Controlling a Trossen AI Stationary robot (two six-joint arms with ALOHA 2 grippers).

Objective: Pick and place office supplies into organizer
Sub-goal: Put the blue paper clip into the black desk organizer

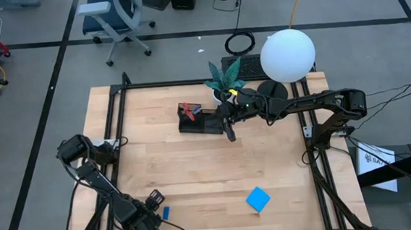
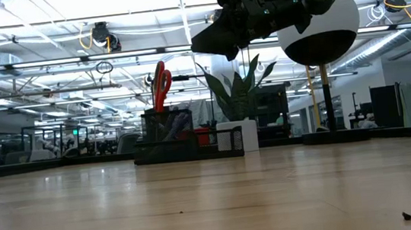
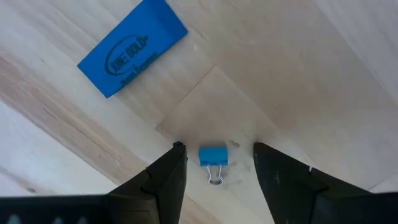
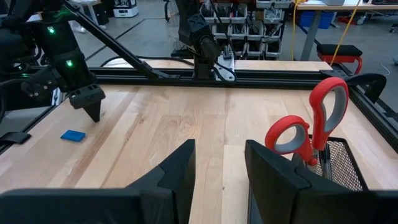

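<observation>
The red-handled scissors (image 4: 309, 127) stand upright in the organizer (image 1: 199, 122), long axis vertical, finger loops up and blades down in the black mesh section. The organizer sits toward twelve o'clock on the table (image 1: 194, 166), its long side running nine to three, just beside a white plant pot (image 2: 237, 136).

The table is pale wood planking framed by black rails, standing on a grey floor; beyond it is an open workshop with ceiling lights, shelving and an office chair.

A bright blue square pad (image 1: 258, 199) lies near five o'clock, turned corner-on like a diamond. A small blue eraser (image 3: 132, 47), printed with dark lettering, lies near seven o'clock beside a small blue binder clip (image 3: 213, 158).

The left gripper (image 3: 216, 163) hangs low over that clip, fingers parted either side, gripping nothing. The right gripper (image 4: 221, 158) hovers above the organizer's three o'clock end, fingers apart and empty.
</observation>
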